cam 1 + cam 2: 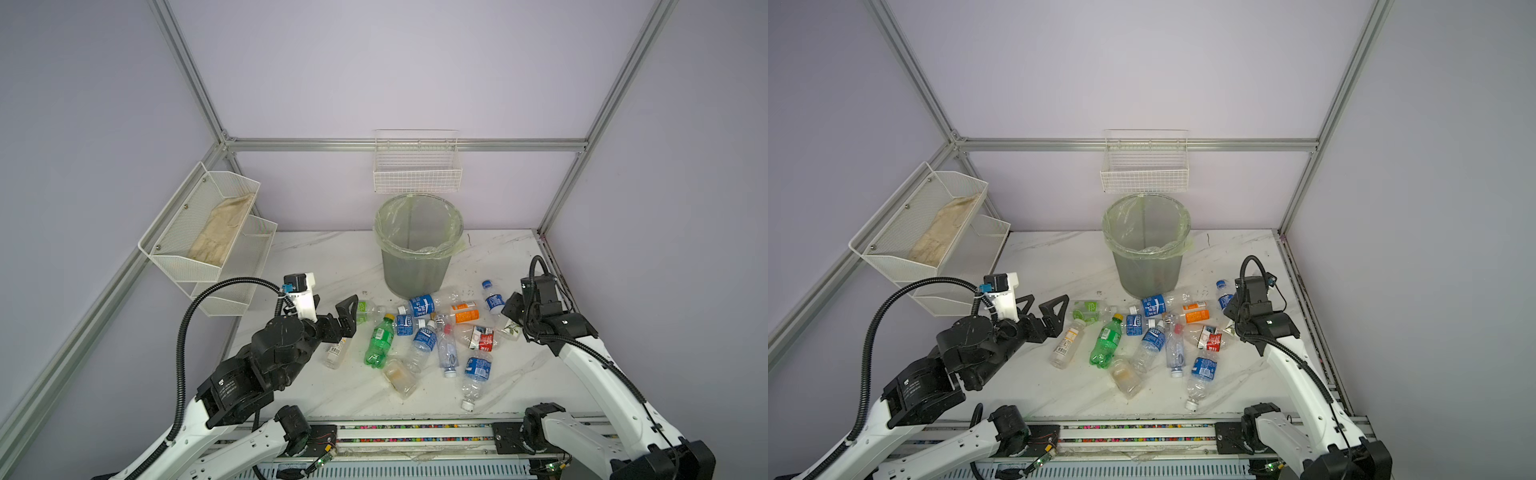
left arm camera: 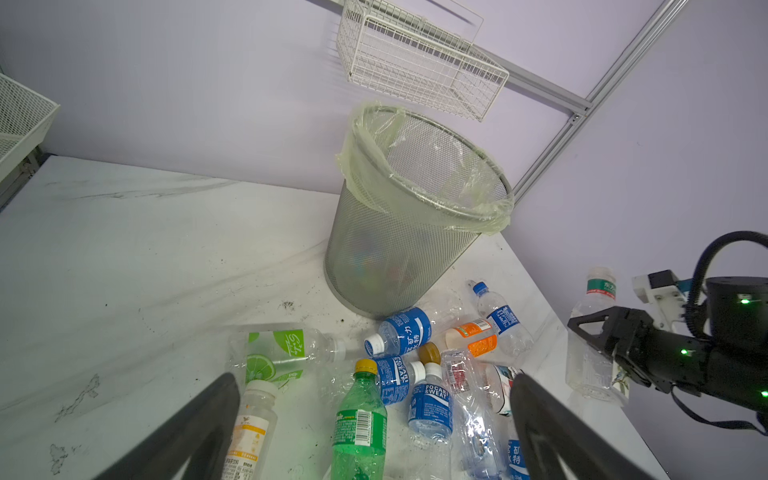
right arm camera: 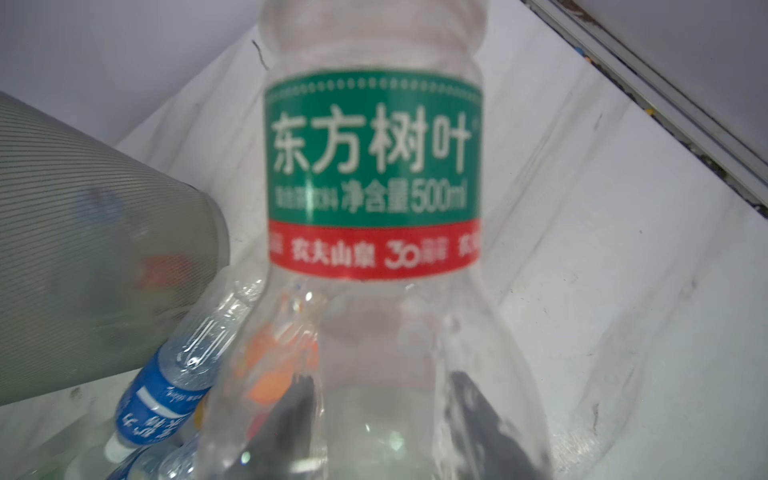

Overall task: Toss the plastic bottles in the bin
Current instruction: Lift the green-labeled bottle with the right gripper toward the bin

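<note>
Right end effector gripping green-labelled bottle, left end effector wide open, loose bottles strewn before bin

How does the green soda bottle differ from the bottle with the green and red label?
The soda bottle is green plastic with a yellow cap; the labelled bottle is clear. The soda bottle lies on the table; the labelled bottle is clamped in the right gripper. Both look empty.
</note>
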`<state>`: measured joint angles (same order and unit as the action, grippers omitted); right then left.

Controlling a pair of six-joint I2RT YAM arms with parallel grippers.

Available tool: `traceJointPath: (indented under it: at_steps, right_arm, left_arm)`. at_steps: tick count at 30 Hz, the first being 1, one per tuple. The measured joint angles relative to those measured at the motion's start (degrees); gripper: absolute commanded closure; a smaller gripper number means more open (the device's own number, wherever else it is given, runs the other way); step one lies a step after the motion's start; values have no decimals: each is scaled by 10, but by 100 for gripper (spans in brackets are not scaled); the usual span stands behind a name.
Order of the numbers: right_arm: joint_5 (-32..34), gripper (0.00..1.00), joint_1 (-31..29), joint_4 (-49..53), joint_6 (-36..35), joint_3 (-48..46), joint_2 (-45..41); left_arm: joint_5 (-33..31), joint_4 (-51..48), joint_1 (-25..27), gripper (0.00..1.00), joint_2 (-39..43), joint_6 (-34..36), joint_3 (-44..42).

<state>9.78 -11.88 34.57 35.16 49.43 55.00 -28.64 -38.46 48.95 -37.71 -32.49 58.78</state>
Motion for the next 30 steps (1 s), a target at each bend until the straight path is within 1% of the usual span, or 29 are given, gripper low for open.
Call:
traceJointPath:
  at_steps: [5, 11, 14, 18, 30]
  right_arm:
    - [-57, 100, 0, -21, -23, 25, -62]
    - [-165, 100, 0, -76, -29, 33, -113]
    - [-212, 100, 0, -94, -31, 53, -110]
    - [-245, 100, 0, -101, -40, 96, -90]
    - [-284, 100, 0, -132, -48, 201, -26]
  left_arm:
    - [6, 1, 0, 0, -9, -9, -6]
    - [15, 6, 0, 0, -12, -16, -15]
    - [21, 6, 0, 0, -12, -26, -25]
    - [30, 5, 0, 0, -12, -36, -34]
    - [44, 5, 0, 0, -20, -50, -34]
